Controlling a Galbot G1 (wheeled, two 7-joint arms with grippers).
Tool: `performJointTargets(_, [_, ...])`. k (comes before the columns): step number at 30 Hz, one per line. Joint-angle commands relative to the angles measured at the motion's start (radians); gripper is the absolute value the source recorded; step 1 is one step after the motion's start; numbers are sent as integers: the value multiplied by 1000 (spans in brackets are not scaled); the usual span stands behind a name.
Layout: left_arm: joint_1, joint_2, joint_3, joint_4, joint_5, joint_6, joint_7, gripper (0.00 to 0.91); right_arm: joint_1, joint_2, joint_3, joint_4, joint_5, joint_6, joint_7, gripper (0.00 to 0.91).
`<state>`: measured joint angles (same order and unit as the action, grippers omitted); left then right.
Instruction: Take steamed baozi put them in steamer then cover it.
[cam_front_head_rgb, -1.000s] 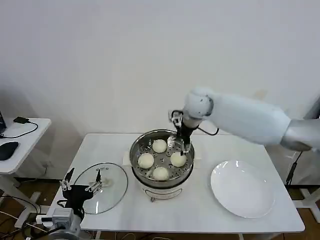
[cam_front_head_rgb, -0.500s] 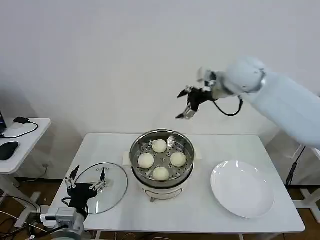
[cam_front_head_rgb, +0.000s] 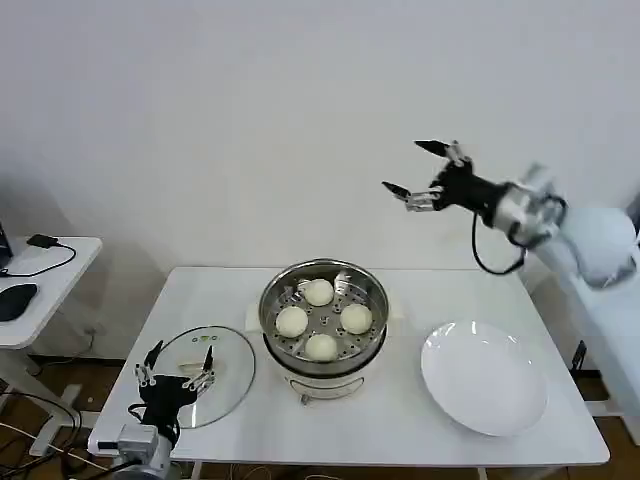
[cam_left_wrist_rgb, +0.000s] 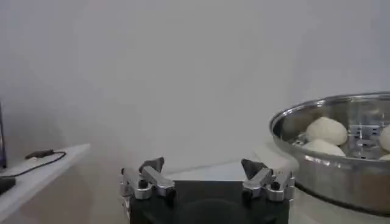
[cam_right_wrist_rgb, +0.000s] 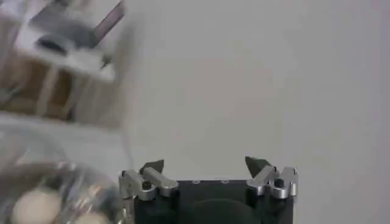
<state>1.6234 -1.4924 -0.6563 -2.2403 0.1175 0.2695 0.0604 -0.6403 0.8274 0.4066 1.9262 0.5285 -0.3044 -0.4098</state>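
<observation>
White wall behind, white table (cam_front_head_rgb: 300, 420) below — that is the setting. Above the table's far right side the right gripper (cam_front_head_rgb: 425, 170) hangs high in the air with its fingers spread and nothing between them, well clear of everything. The left gripper (cam_front_head_rgb: 176, 368) hangs well above the table's near left edge, fingers also apart and empty, over the near rim of the glass lid (cam_front_head_rgb: 205, 375), which lies flat on the table beside the steamer (cam_front_head_rgb: 323, 318).

All four buns (cam_front_head_rgb: 322, 320) rest on the perforated tray inside the pot, and the white plate (cam_front_head_rgb: 485, 378) to the right is bare. So the loading looks finished — what remains, as I judge it, is covering: the lid must be gripped, lifted and set on the pot.
</observation>
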Motion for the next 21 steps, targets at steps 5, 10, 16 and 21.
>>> performJointTargets(5, [18,13,-1,29,108,-41,-16,907,-1115,478,557,184,-21,393,173,907])
performJointTargets(10, [25,24,7,64,159,-55,-45,907,-1139,490,493,114,-18,415,190,907])
performJointTargets(16, [20,35,5,129,449,-101,-161,907,-1107,483,424,99,-79,382,210,907])
performJointTargets(21, [40,113,30,226,905,-133,-323,907,-1034,448,395,97,-185,310,279,907])
